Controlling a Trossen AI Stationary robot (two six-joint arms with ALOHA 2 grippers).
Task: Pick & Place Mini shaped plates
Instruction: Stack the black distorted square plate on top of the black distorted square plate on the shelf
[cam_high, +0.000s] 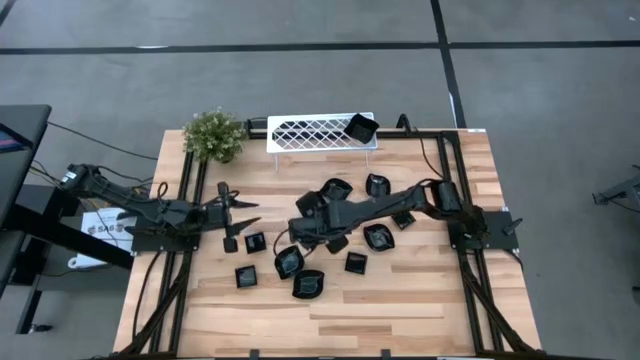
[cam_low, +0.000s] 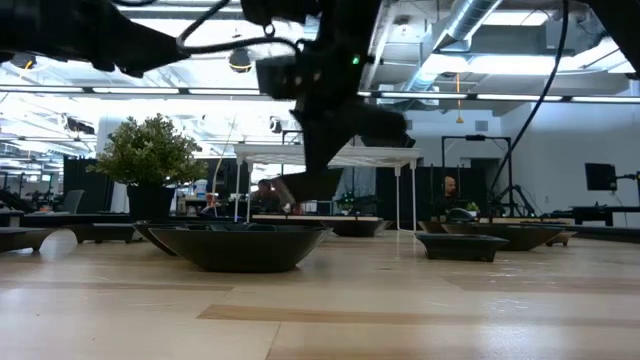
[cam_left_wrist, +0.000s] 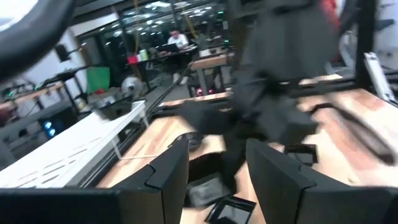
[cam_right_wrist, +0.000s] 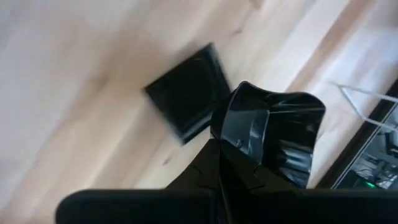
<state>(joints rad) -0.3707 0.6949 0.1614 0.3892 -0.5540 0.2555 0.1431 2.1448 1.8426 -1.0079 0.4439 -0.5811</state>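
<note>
Small glossy black dish (cam_right_wrist: 273, 146) clamped in the right claw (cam_high: 298, 229), lifted off the tabletop (cam_high: 420, 300) near its middle, a square dish (cam_right_wrist: 186, 99) lying flat below it. Other black mini plates (cam_high: 300, 265) scattered across the centre of the wood; one more (cam_high: 360, 127) sits on the white lattice rack (cam_high: 310, 132) at the far edge, beside a potted plant (cam_high: 214, 135). Left claw (cam_high: 243, 213) fingers apart, empty, hovering at the left side, pointed toward the pile.
</note>
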